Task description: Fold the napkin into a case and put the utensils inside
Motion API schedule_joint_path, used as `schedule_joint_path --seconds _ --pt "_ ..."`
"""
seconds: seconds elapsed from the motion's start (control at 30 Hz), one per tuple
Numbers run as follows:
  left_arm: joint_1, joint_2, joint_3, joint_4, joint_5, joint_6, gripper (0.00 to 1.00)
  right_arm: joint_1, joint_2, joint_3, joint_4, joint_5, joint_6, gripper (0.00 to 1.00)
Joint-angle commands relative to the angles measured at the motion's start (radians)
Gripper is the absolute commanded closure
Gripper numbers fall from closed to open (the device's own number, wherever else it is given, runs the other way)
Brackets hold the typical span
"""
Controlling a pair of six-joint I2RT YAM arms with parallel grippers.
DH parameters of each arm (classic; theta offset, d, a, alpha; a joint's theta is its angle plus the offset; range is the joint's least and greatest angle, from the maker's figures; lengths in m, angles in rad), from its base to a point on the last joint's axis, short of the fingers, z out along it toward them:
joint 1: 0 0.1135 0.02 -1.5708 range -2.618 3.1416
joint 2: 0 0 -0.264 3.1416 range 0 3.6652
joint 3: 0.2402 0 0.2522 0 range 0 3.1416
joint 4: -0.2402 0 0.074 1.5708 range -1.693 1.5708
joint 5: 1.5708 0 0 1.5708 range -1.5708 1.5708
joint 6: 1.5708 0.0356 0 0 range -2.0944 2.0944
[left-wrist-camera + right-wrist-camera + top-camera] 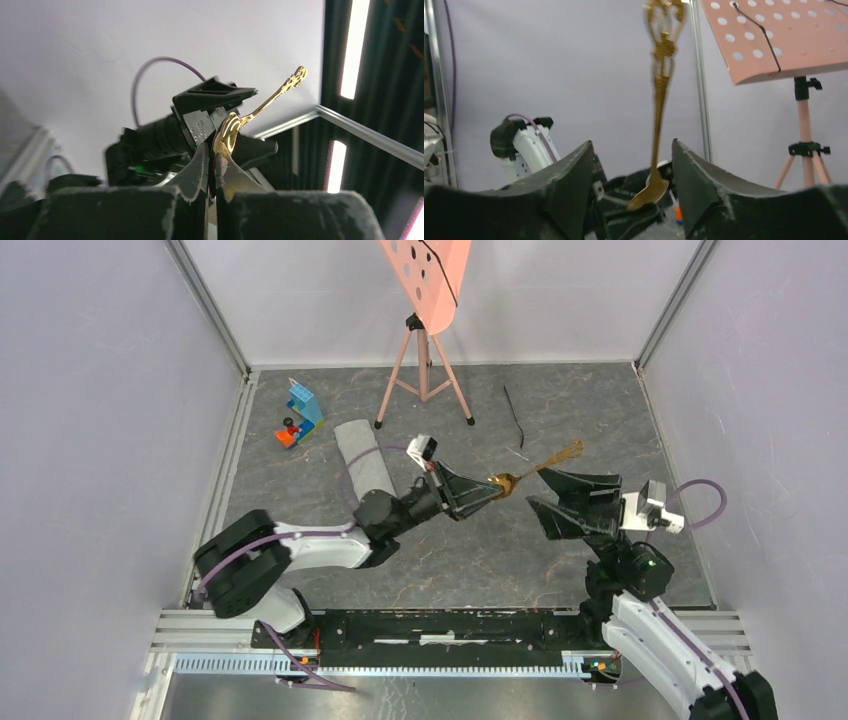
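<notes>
My left gripper (487,488) is shut on the bowl of the gold spoon (540,468) and holds it above the table, handle pointing right and away. In the left wrist view the spoon (260,107) sticks up from between the closed fingers (200,165). My right gripper (545,493) is open, facing the left one; the spoon (658,125) stands between its fingers (574,175) without touching them. The light-grey napkin case (363,459) lies rolled on the table behind the left arm. The thin black utensil (514,418) lies at the back right of centre.
A pink perforated board (428,275) on tripod legs (423,375) stands at the back centre. Blue and red toy blocks (300,413) sit at the back left. White walls enclose the marbled grey table (480,550).
</notes>
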Motion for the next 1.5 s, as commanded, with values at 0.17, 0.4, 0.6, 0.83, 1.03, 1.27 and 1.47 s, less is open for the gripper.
schedule_joint_path --seconds 0.17,0.4,0.6,0.83,1.03,1.27,1.47 --pt "0.364 -0.482 0.257 -1.662 0.233 1.100 0.98 0.007 -0.254 0.077 -0.991 0.011 -0.454 0.06" --pt "0.363 -0.496 0.530 -2.334 0.012 1.609 0.98 0.007 0.027 0.384 -1.546 -0.093 -0.658 0.02" --pt "0.350 -0.483 0.565 -2.412 0.122 1.706 0.98 0.063 0.218 0.428 -1.517 -0.363 -0.674 0.07" --pt "0.342 -0.460 0.576 -2.408 0.165 1.711 0.98 0.237 0.304 0.349 -1.285 -0.417 -0.527 0.10" --pt "0.337 -0.452 0.579 -2.360 0.196 1.700 0.98 0.378 0.418 0.323 -1.120 -0.363 -0.450 0.18" --pt "0.331 -0.453 0.574 -2.351 0.210 1.700 0.98 0.439 0.540 0.327 -0.972 -0.350 -0.386 0.51" --pt "0.330 -0.486 0.553 -2.322 0.220 1.691 0.98 0.449 0.583 0.304 -0.844 -0.371 -0.304 0.76"
